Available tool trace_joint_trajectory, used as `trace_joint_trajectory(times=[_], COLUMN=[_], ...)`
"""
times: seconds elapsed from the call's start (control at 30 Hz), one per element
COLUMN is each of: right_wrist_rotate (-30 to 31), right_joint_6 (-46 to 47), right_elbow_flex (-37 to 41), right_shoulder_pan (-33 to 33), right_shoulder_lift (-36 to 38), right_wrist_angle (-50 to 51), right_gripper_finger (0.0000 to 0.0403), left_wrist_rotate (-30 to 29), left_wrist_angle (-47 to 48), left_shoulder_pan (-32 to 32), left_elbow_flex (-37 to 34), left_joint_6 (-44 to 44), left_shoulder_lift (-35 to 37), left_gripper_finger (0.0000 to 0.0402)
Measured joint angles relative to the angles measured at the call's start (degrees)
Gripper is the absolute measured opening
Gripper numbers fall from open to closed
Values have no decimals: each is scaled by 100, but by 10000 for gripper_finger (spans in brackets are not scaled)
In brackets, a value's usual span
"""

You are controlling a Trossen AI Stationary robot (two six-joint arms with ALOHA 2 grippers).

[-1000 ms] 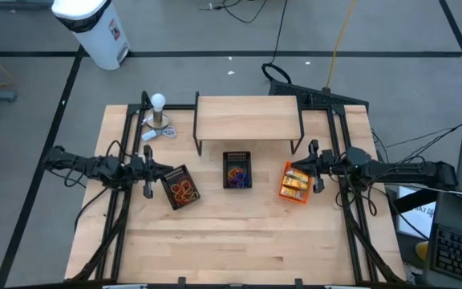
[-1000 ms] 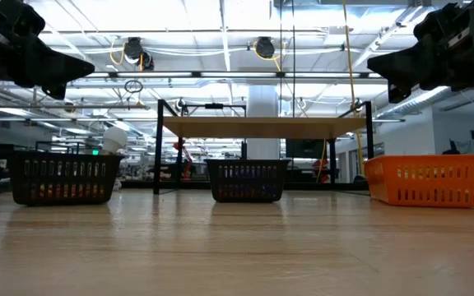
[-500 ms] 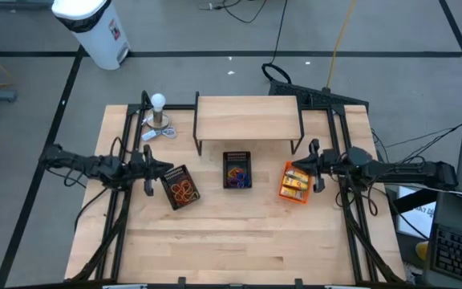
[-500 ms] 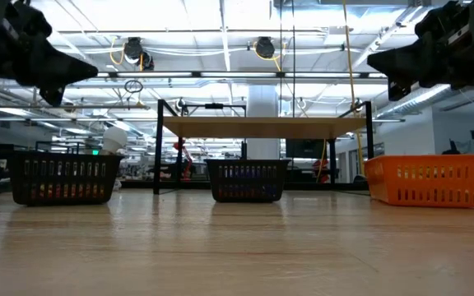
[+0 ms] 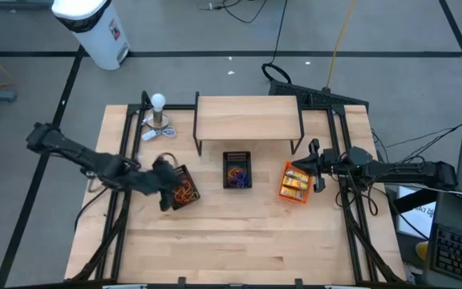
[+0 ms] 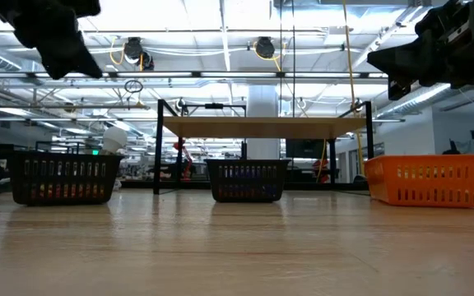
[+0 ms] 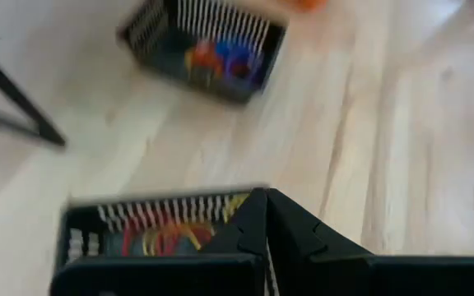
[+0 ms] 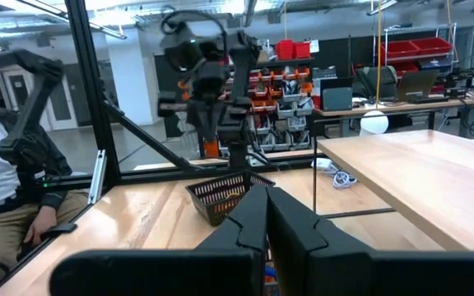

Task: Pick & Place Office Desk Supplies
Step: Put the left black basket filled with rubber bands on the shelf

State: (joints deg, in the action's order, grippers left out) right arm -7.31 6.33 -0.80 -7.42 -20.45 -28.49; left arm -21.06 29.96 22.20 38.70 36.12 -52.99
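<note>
Risk: left gripper [image 7: 266, 196], fingers pressed together and holding nothing, is moving well above the rubber bands [image 7: 167, 239] in the black mesh bin [image 5: 182, 189] directly beneath it. If lowered w/o being opened, bands are missed or the bin gets shoved. Right gripper [image 5: 305, 171], also clenched, waits over the orange bin [image 5: 293, 184].

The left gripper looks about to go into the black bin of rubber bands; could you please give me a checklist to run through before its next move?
1. left gripper over left black mesh bin: ok.
2. Left gripper's fingers open for a pick: not ok, shut.
3. rubber bands present in that bin: ok.
4. Left gripper empty: ok.
5. right gripper parked away, shut, over orange bin: ok.
6. Height above the bin's rim: well clear.
</note>
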Motion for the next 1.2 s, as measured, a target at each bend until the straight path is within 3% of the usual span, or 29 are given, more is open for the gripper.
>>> trace_joint_trajectory(times=[0.17,0.37,0.57,0.7,0.93,1.1,1.2], right_wrist_rotate=[2,2,2,2,2,2,2], right_joint_6=[-9,-5,-13,-14,-14,-14,-7], right_elbow_flex=[0,0,0,0,0,0,0], right_shoulder_pan=[0,0,2,2,2,2,2], right_shoulder_lift=[1,2,2,2,2,2,2], right_wrist_angle=[-9,2,2,2,2,2,1], right_gripper_finger=[0,0,0,0,0,0,0], left_wrist_rotate=[412,1249,1758,1810,1754,1502,1751], left_wrist_angle=[1155,1362,1362,1537,2016,1971,1930], left_shoulder_pan=[39,41,10,-105,-269,-319,-343], left_elbow_flex=[927,1628,1967,2000,1998,1996,1994], left_joint_6=[758,476,195,379,603,519,410], left_shoulder_lift=[-1327,-2663,-3430,-3638,-3799,-3841,-3988], left_gripper_finger=[19,86,172,208,219,197,178])
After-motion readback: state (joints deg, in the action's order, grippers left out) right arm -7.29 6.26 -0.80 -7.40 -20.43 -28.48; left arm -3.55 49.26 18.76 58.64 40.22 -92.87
